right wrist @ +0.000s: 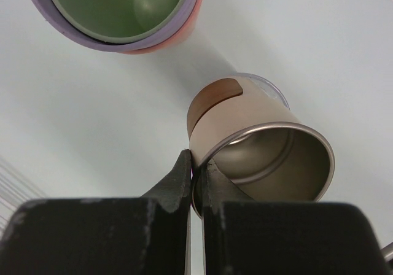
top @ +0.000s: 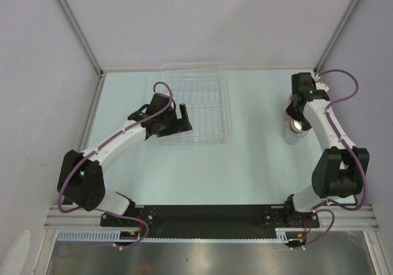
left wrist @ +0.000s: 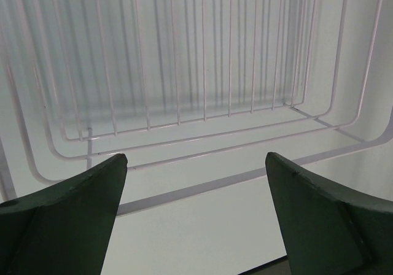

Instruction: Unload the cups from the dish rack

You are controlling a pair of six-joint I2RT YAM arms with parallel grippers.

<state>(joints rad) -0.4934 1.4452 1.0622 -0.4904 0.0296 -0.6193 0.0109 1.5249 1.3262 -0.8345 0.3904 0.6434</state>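
The clear ribbed dish rack (top: 196, 106) lies at the back left of the table, and I see no cup inside it. My left gripper (top: 176, 123) hovers over its near left edge, open and holding nothing. The left wrist view shows the rack's slats (left wrist: 202, 72) beyond the spread left gripper (left wrist: 196, 158). At the right, my right gripper (right wrist: 199, 166) is shut on the rim wall of a tan cup (right wrist: 245, 124) with a metallic inside, tilted just above the table. In the top view that cup (top: 298, 129) is under the right gripper (top: 296, 116). A pale green cup (right wrist: 116, 5) is nested in a lavender and a salmon-pink one.
The nested stack (top: 287, 110) stands just beyond the held cup, close to the right wall (top: 362, 48). The arm bases and a black rail (top: 209, 216) line the near edge. White walls close the table on three sides.
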